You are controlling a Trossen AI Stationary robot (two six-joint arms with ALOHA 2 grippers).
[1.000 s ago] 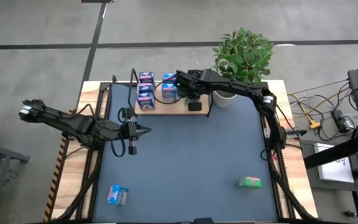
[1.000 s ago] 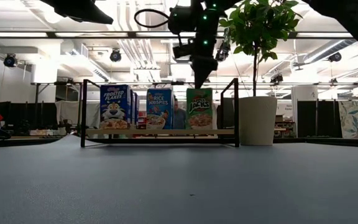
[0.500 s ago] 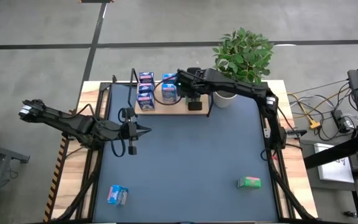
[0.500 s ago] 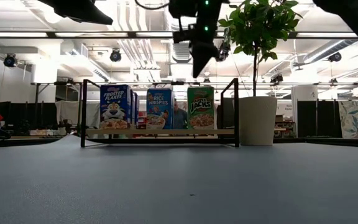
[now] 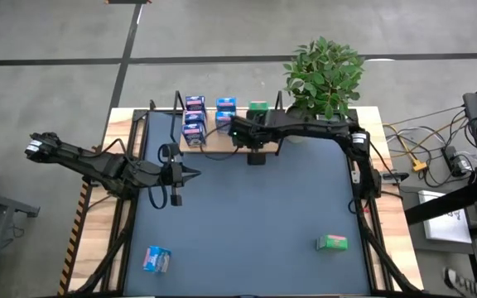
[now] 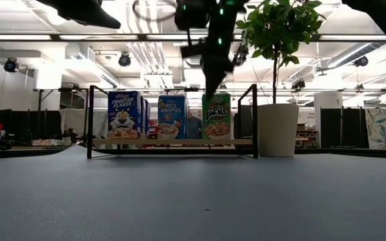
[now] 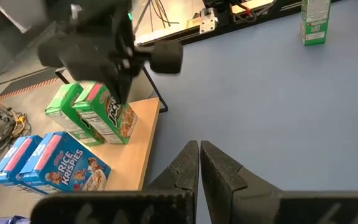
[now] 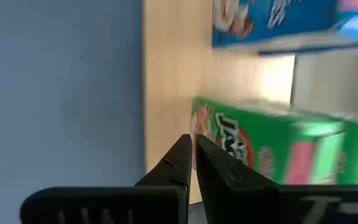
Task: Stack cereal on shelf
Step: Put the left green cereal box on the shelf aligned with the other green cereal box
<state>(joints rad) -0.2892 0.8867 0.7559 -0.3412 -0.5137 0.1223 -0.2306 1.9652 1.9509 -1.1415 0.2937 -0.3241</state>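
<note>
— Since the earlier frame, what moved?
— Right gripper point(image 5: 237, 131) pulled back from above the shelf point(image 5: 222, 142) to its front edge, fingers pressed together, empty.
— And the cereal?
— Green box point(image 6: 215, 116) stood upright on the shelf. Left gripper point(image 5: 195, 174) hung nearby, closed.

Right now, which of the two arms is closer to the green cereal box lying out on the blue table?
The right gripper, though it is far off at the shelf. The left gripper waits farther away across the mat from that green cereal box.
</note>
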